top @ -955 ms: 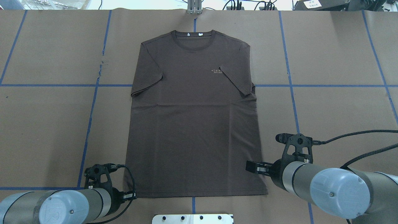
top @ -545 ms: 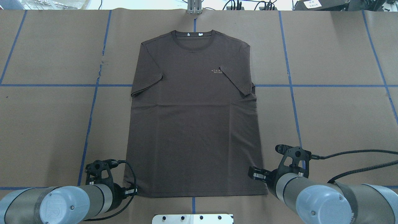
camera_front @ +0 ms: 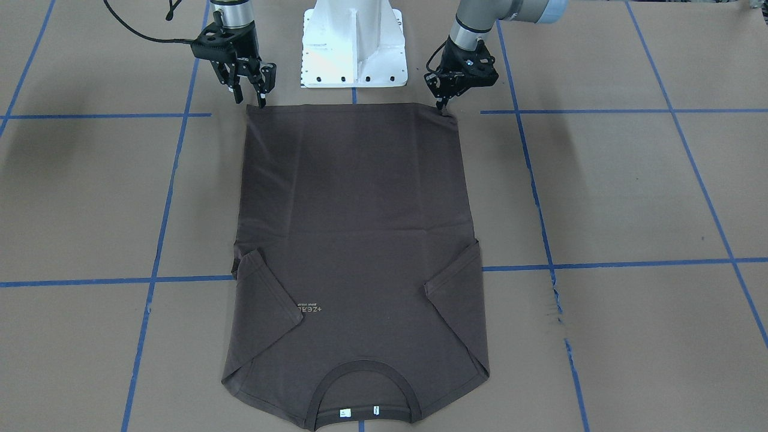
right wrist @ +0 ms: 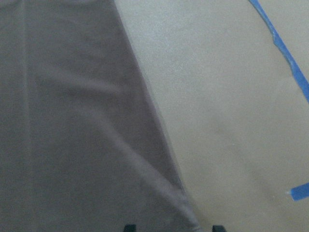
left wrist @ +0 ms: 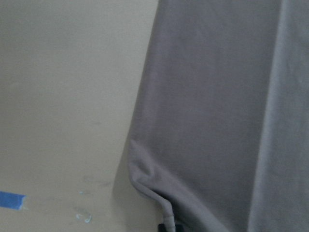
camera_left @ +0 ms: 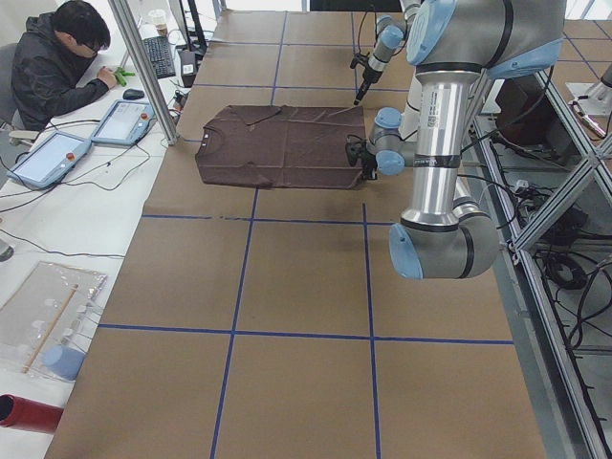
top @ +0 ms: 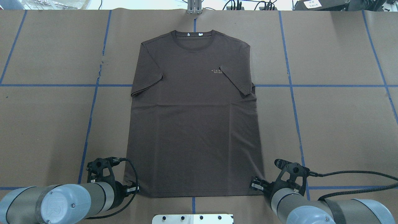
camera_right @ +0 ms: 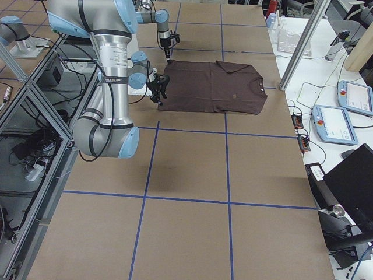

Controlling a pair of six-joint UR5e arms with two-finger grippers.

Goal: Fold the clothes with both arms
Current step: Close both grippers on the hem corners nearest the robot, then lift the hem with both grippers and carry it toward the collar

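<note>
The dark grey-brown T-shirt (top: pixel 192 124) lies flat on the brown table, collar far from me, both sleeves folded in; it also shows in the front view (camera_front: pixel 354 228). My left gripper (top: pixel 136 188) is at the hem's left corner (camera_front: pixel 443 107). Its wrist view shows the corner (left wrist: pixel 145 179) bunched up at closed fingertips, so it is shut on the shirt. My right gripper (top: pixel 255 184) is open at the hem's right corner (camera_front: pixel 249 99). Its two fingertips (right wrist: pixel 129 227) straddle the shirt's corner (right wrist: pixel 186 215).
The white base pedestal (camera_front: pixel 354 42) stands just behind the hem. Blue tape lines (top: pixel 90 124) cross the brown table cover. A metal post (top: pixel 194 7) stands past the collar. An operator (camera_left: pixel 57 57) sits at the far end with tablets (camera_left: pixel 124 120).
My right gripper has moved back toward me along the shirt's right edge, down to the hem corner. My left gripper has edged slightly forward and inward at the left hem corner.
</note>
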